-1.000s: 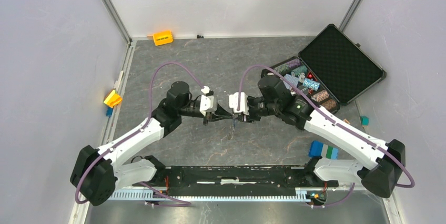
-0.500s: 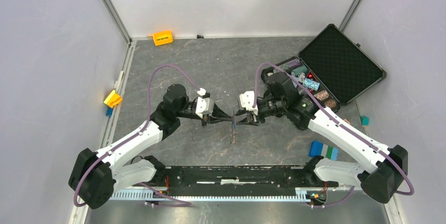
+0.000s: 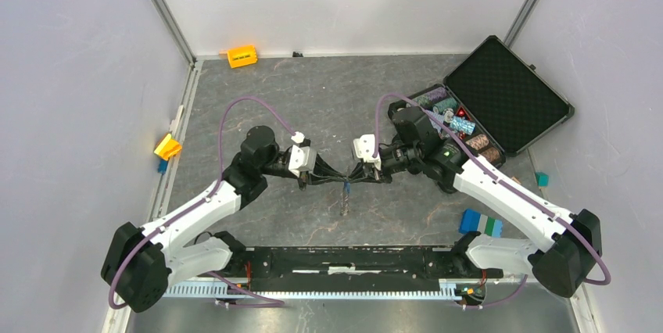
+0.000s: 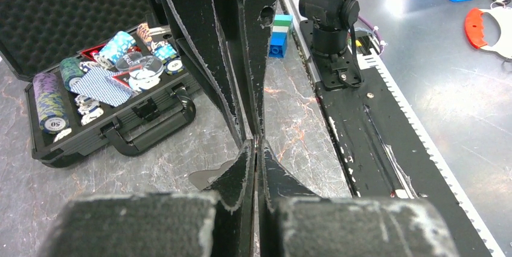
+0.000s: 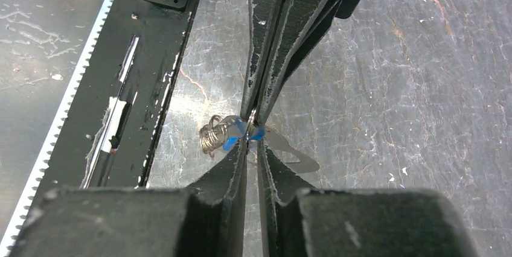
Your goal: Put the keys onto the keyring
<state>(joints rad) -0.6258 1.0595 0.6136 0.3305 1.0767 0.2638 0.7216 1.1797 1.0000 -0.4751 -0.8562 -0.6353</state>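
Observation:
A small key with a blue head and a silver blade hangs above the table between both grippers, with the coiled silver keyring beside it. My left gripper is shut, a thin metal edge pinched between its tips. Its fingers reach down from the top of the right wrist view. My right gripper has its jaws narrowed onto the blue head. From above, the left gripper and right gripper meet tip to tip. The blade shows beside my left finger.
An open black case of poker chips lies at the right. Blue and green blocks sit near the right arm's base. An orange block and a yellow one lie far left. The black rail spans the near edge.
Both grippers have dropped slightly toward the near edge with the key. The right jaws stood wider a moment ago and have now narrowed onto the blue head. The left stays shut.

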